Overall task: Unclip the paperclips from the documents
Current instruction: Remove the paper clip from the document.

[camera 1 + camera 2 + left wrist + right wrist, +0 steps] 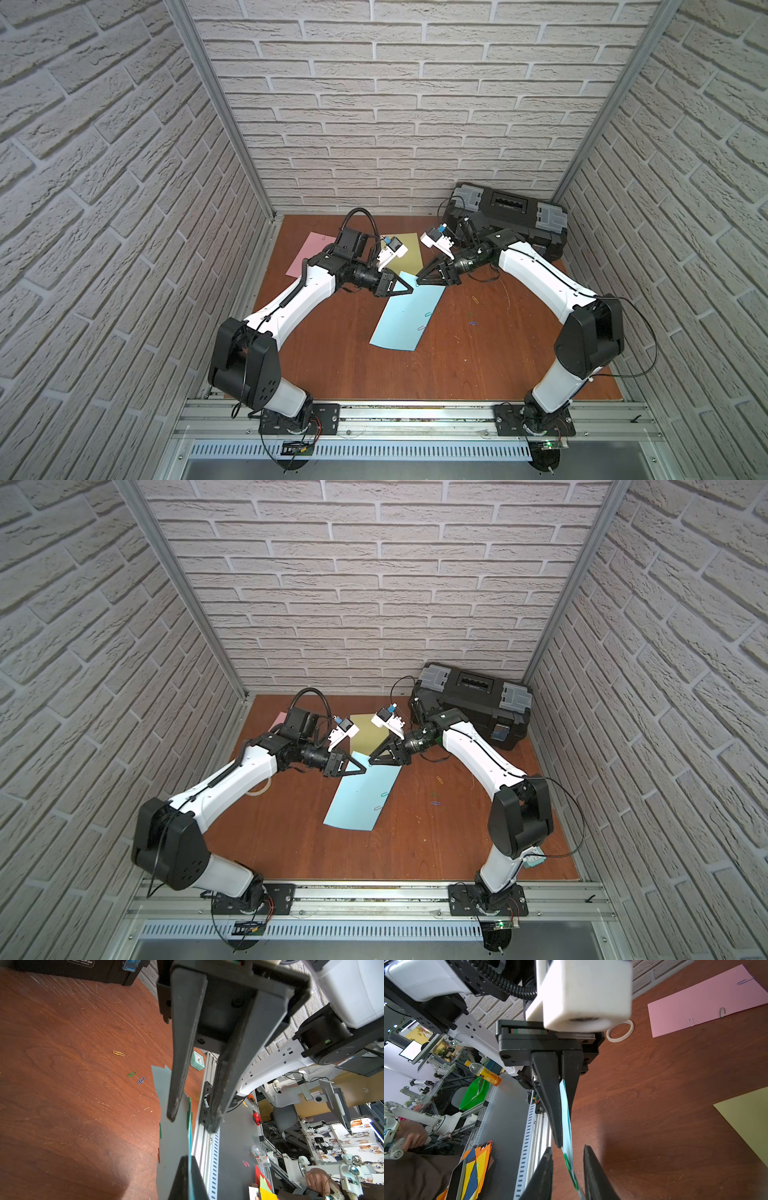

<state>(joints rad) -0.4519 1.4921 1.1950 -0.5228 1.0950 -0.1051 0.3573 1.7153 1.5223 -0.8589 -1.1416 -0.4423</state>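
The light blue document (pixel 409 320) is held up above mid-table by its far corner. My left gripper (pixel 411 291) is shut on that corner; in the left wrist view its jaws (pixel 189 1158) pinch the sheet's edge. My right gripper (pixel 417 282) faces it tip to tip. In the right wrist view it (pixel 568 1148) stands open astride the edge, with a green paperclip (pixel 568 1164) between its fingers and a gap on each side. Two more clips (pixel 428 314) sit on the blue sheet. The pink document (pixel 706 999) carries three clips (pixel 722 1012). The yellow document (pixel 409 253) lies behind.
Loose orange (pixel 118 1053), green (pixel 131 1074) and blue (pixel 141 1080) paperclips lie on the wood right of the blue sheet. A black toolbox (pixel 507 216) stands at the back right. A tape ring (pixel 619 1030) lies near the pink sheet. A teal clock (pixel 197 1060) sits by the front rail.
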